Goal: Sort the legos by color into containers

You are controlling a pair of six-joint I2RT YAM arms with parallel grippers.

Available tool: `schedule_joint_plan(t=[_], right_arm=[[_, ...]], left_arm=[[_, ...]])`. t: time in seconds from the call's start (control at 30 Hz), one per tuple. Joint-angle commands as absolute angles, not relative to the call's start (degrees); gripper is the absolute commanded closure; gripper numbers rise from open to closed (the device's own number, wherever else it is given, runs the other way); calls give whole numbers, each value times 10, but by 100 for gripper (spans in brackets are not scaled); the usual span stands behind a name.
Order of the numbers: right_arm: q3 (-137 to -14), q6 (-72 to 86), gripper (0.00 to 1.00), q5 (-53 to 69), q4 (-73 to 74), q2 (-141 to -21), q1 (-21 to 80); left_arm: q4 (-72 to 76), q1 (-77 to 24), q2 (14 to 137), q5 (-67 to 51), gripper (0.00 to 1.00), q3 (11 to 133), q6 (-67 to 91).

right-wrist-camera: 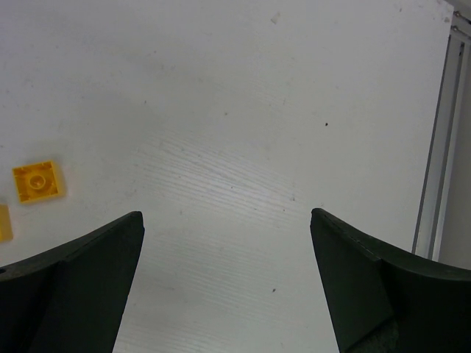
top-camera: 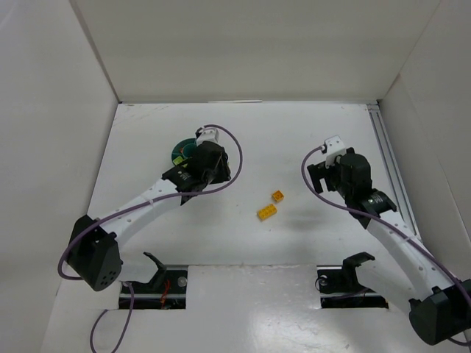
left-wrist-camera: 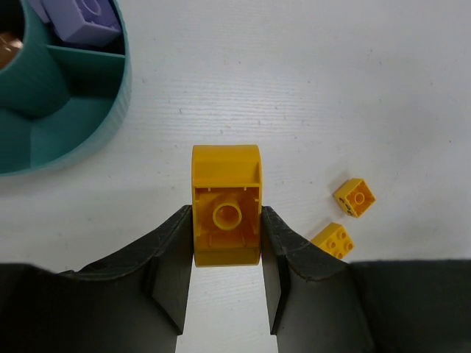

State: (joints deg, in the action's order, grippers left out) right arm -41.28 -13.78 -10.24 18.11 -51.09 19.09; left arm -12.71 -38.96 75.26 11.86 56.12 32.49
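Note:
My left gripper [left-wrist-camera: 226,224] is shut on an orange-yellow lego brick [left-wrist-camera: 226,176], held underside up above the table just right of the round teal dish [left-wrist-camera: 121,95]. One dish compartment holds purple bricks [left-wrist-camera: 85,18], and the central cup [left-wrist-camera: 18,81] shows something brown. Two small orange-yellow bricks [left-wrist-camera: 353,197] [left-wrist-camera: 333,240] lie loose on the table, mid-table in the top view [top-camera: 278,195] [top-camera: 267,212]. The dish [top-camera: 177,152] is partly hidden under my left arm. My right gripper [right-wrist-camera: 227,215] is open and empty over bare table, with both loose bricks [right-wrist-camera: 37,182] to its left.
A metal rail [right-wrist-camera: 441,147] runs along the table's right side, also seen in the top view [top-camera: 386,154]. White walls enclose the table on three sides. Two black stands [top-camera: 158,268] [top-camera: 353,263] sit at the near edge.

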Motion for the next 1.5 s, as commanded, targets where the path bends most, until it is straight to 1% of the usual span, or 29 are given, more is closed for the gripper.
schedule_joint_plan(t=[0.0, 0.17, 0.33, 0.47, 0.5, 0.57, 0.6, 0.8, 1.0, 1.17, 1.23, 1.37, 1.47], right_arm=[[-422, -152, 1, -83, 175, -511, 186], [-417, -157, 1, -62, 154, -505, 186], [-405, -157, 1, -57, 142, -500, 186], [-405, -169, 1, -46, 142, -505, 186], [-405, -169, 1, -46, 142, -505, 186], [-405, -175, 1, -40, 142, -505, 186], [-405, -175, 1, -40, 142, -505, 186], [-405, -180, 1, -40, 142, -505, 181], [-405, -185, 1, -46, 142, -505, 176], [-405, -185, 1, -46, 148, -505, 176], [-405, -185, 1, -51, 148, -505, 176], [-405, -185, 1, -51, 148, -505, 176], [-410, -185, 1, -56, 148, -505, 171]], left_arm=[[-121, -393, 742, 184, 100, 592, 326], [-121, -381, 721, 237, 100, 576, 344], [-114, -331, 689, 310, 100, 540, 395], [-77, -315, 673, 327, 100, 519, 401], [-67, -315, 673, 327, 99, 511, 401], [-29, -315, 668, 327, 94, 500, 381], [-20, -315, 674, 321, 93, 500, 373], [-8, -315, 738, 335, 93, 526, 367], [48, -315, 781, 347, 93, 525, 360], [88, -315, 787, 355, 93, 519, 375], [95, -315, 787, 360, 90, 513, 375], [115, -315, 793, 375, 87, 507, 370], [115, -315, 799, 383, 87, 507, 370]])
